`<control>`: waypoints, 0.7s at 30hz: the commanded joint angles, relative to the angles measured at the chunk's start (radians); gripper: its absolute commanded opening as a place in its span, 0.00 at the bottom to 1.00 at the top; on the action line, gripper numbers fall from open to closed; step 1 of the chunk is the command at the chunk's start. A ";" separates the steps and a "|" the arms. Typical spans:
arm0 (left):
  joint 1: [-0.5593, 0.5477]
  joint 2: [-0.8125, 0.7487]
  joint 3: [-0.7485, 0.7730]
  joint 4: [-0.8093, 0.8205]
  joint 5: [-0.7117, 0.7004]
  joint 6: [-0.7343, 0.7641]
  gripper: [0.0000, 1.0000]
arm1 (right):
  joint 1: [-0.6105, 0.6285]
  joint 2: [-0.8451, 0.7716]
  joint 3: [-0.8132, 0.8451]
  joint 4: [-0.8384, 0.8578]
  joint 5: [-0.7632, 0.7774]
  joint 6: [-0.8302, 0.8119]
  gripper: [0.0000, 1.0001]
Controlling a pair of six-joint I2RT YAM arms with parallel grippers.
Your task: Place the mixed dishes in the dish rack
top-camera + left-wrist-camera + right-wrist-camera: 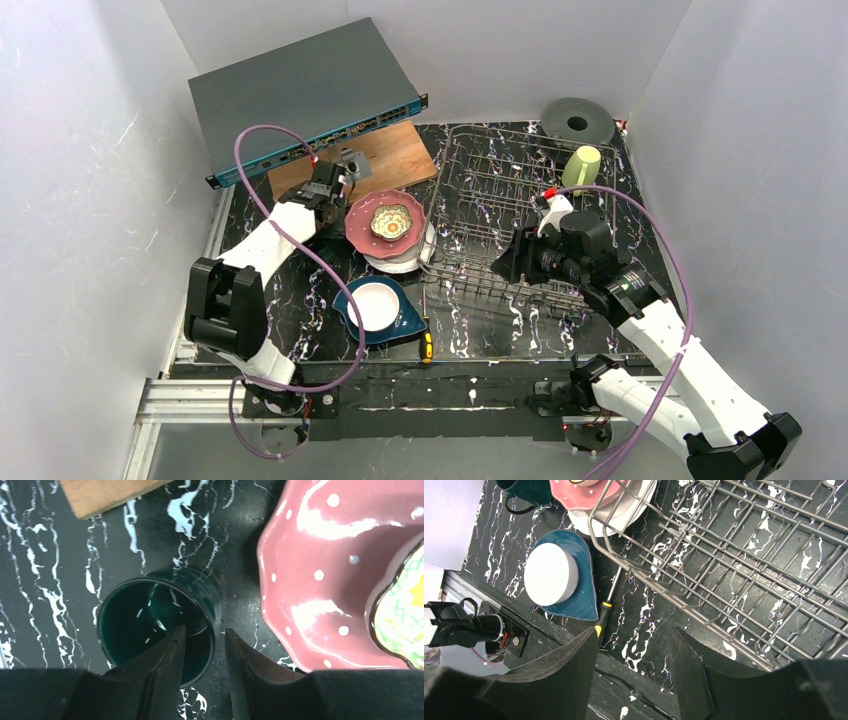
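Note:
My left gripper (205, 630) is open and straddles the rim of the upright dark teal mug (145, 615), one finger inside, one outside. The pink white-dotted plate (362, 228) lies just right of it, on the white plate (400, 265), with the cream flower-shaped dish (391, 222) in it. The white bowl (375, 305) sits upright on the dark blue plate (405, 322). The pale yellow-green mug (581, 166) stands at the far right of the wire dish rack (480, 180). My right gripper (510, 262) is open and empty over the rack's near edge.
A yellow-and-black screwdriver (425, 335) lies between the blue plate and the rack. A wooden board (390, 150) and a grey equipment box (300, 90) sit at the back left. A dark grey disc (578, 122) lies behind the rack.

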 commanded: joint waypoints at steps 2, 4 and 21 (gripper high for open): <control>-0.039 -0.035 -0.056 0.018 -0.001 0.061 0.36 | 0.007 -0.014 -0.015 0.035 -0.016 0.013 0.63; -0.044 -0.059 -0.065 0.020 -0.019 0.055 0.37 | 0.007 -0.012 -0.015 0.038 -0.021 0.013 0.62; -0.048 0.013 -0.053 0.001 -0.047 0.070 0.38 | 0.015 -0.019 -0.023 0.040 -0.018 0.022 0.62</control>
